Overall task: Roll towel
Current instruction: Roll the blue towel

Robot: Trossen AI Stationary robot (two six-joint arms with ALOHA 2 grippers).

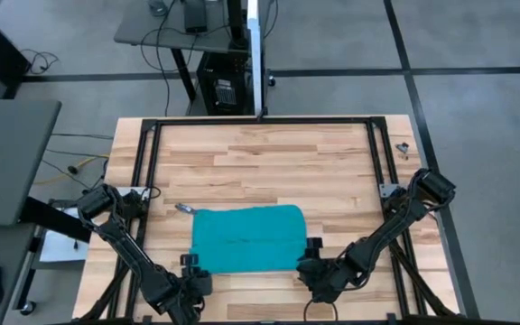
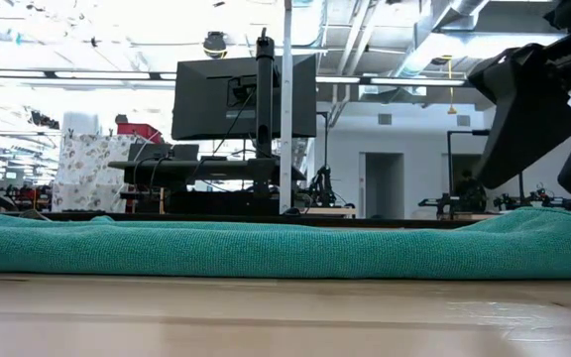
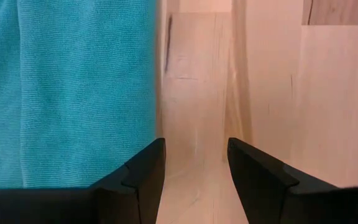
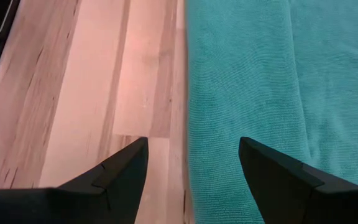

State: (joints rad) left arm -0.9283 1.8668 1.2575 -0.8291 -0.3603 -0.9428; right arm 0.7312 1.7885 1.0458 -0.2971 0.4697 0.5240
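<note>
The teal towel (image 1: 246, 239) lies flat on the wooden table, toward its near edge, and is seen low and wide in the low view (image 2: 266, 248). My left gripper (image 1: 193, 273) is open at the towel's near left corner. Its fingers (image 3: 194, 168) stand just beside the towel's near edge. My right gripper (image 1: 312, 259) is open at the near right corner. Its fingers (image 4: 191, 168) stand on either side of the towel's near edge. I cannot see either gripper touching the cloth.
A small metal piece (image 1: 183, 208) lies by the towel's far left corner. A black frame (image 1: 260, 122) runs round the table. Another small part (image 1: 403, 147) sits at the far right. Bare wood (image 1: 269, 171) lies beyond the towel.
</note>
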